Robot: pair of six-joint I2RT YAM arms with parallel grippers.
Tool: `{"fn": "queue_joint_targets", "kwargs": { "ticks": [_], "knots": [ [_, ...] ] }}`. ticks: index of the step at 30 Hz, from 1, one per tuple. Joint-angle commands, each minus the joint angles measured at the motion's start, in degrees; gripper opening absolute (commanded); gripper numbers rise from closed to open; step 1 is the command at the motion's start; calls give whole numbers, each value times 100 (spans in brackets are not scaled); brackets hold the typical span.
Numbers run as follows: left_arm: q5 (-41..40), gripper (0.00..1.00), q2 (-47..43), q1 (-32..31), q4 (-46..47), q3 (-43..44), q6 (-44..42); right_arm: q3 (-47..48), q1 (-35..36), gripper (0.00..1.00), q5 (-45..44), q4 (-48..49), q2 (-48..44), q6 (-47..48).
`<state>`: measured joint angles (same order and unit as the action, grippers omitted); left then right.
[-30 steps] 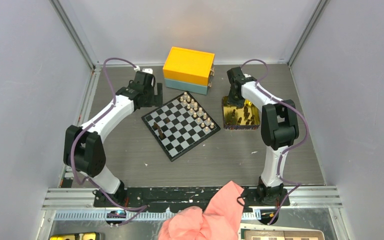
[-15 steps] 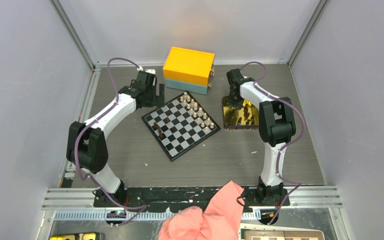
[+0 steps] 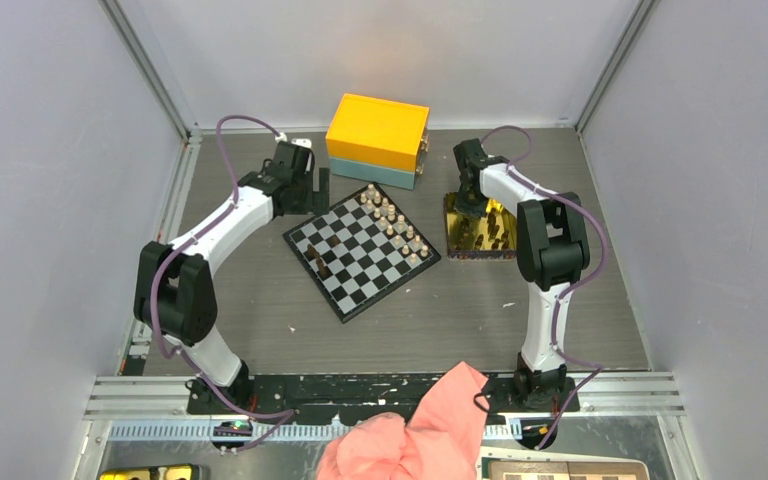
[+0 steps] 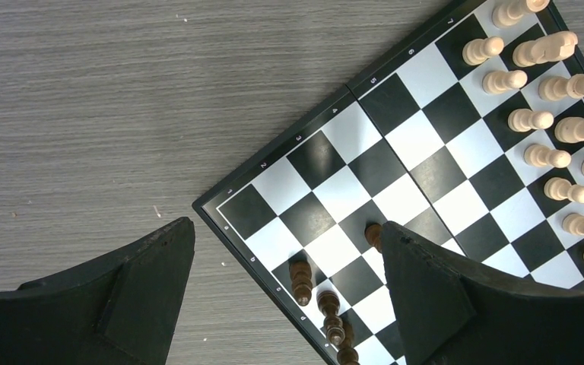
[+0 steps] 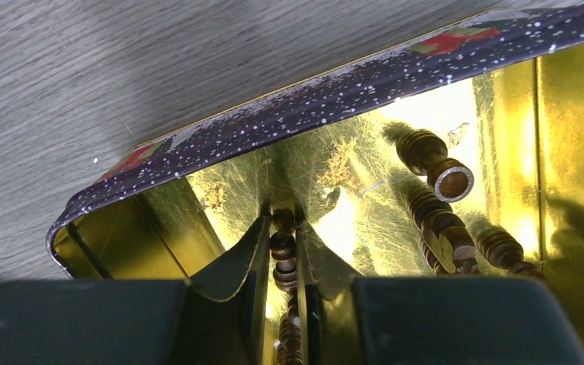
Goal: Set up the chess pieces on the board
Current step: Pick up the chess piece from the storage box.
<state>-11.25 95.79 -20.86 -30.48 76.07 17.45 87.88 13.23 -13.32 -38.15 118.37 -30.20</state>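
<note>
My right claw is down in the shiny gold tin, squeezed tight on a little dark piece with round rings. My left claw hangs wide apart over a corner of the flat black-and-white board on the grey table. Smooth tan pieces stand in two rows along one side, a few dark ones by that corner.

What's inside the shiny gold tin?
Inside the tin, dark brown chess pieces lie on the gold floor; the right gripper pinches one. The gripper's body hides the near part.
</note>
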Motion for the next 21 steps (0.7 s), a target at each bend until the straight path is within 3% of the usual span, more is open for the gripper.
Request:
{"fn": "queue_joint_targets", "kwargs": {
  "ticks": [1, 8, 14, 21],
  "knots": [
    [52, 92, -13, 30, 113, 291, -86, 160, -38, 17, 7, 89, -95, -52],
    [42, 92, -40, 30, 49, 379, -17, 327, -41, 1, -90, 18, -303, 20],
    [273, 92, -116, 30, -107, 618, 201, 471, -45, 1, -128, -16, -750, 66],
    [1794, 92, -679, 8, 656, 327, 536, 523, 9, 1, 176, -105, -1457, -113]
  ]
}}
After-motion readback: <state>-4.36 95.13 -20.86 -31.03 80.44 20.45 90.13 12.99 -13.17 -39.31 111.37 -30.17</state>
